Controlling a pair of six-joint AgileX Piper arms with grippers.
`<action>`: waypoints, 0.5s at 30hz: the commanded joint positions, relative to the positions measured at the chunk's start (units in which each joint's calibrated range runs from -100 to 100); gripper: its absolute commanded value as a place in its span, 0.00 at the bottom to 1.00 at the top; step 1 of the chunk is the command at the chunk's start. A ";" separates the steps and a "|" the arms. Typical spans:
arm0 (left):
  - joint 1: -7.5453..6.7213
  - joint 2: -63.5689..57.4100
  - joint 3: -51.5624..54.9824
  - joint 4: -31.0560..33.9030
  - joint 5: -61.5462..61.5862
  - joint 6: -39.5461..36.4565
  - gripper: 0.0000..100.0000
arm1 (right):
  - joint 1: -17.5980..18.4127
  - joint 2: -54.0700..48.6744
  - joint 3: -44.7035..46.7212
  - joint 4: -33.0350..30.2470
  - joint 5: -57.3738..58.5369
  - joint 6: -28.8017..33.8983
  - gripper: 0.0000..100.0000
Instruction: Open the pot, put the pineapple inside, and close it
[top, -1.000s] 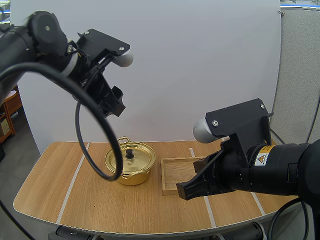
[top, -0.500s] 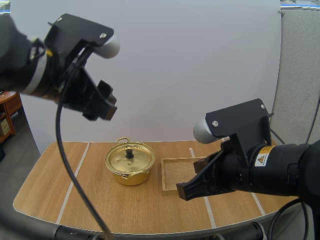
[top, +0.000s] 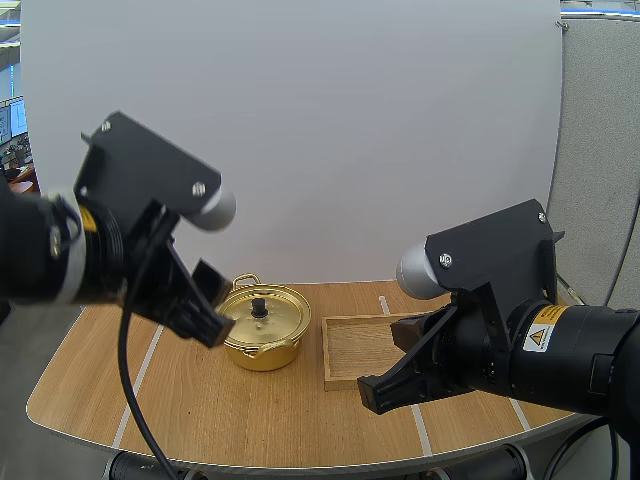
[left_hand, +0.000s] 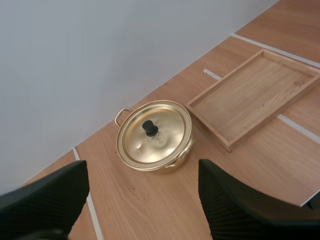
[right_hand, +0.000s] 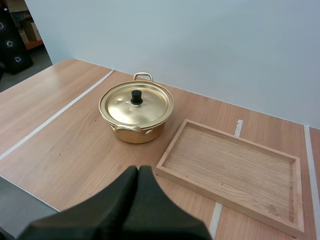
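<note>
A gold pot (top: 262, 330) stands on the wooden table with its lid on; the lid (left_hand: 154, 133) carries a black knob (right_hand: 136, 96). My left gripper (top: 207, 310) hangs in the air just left of the pot, above the table. In the left wrist view its fingers (left_hand: 235, 205) stand wide apart with nothing between them, the pot (left_hand: 155, 137) farther off beyond them. My right gripper (top: 378, 392) hovers over the near edge of the wooden tray (top: 362, 345). Its fingers lie together as one dark wedge (right_hand: 135, 205), well short of the pot (right_hand: 136, 109).
The shallow wooden tray (right_hand: 232, 172) lies right of the pot with nothing in it, also seen beside the pot from the left wrist (left_hand: 255, 97). White tape lines (top: 140, 375) cross the table. Bare tabletop (top: 260, 410) lies in front of the pot.
My left arm has swung down from high above the table to a spot beside the pot's left. The right arm has shifted slightly to the right.
</note>
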 joint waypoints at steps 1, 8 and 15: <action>-0.17 -1.89 3.31 -0.60 0.00 -0.80 1.00 | -0.24 -0.30 0.02 0.15 0.00 -0.58 0.00; -0.17 -4.45 7.27 -0.60 0.00 -1.33 1.00 | -0.24 -0.30 0.02 0.15 0.00 -0.58 0.00; 1.78 -8.01 8.24 -2.00 0.00 -1.75 1.00 | -0.24 -0.30 0.02 0.15 0.00 -0.58 0.00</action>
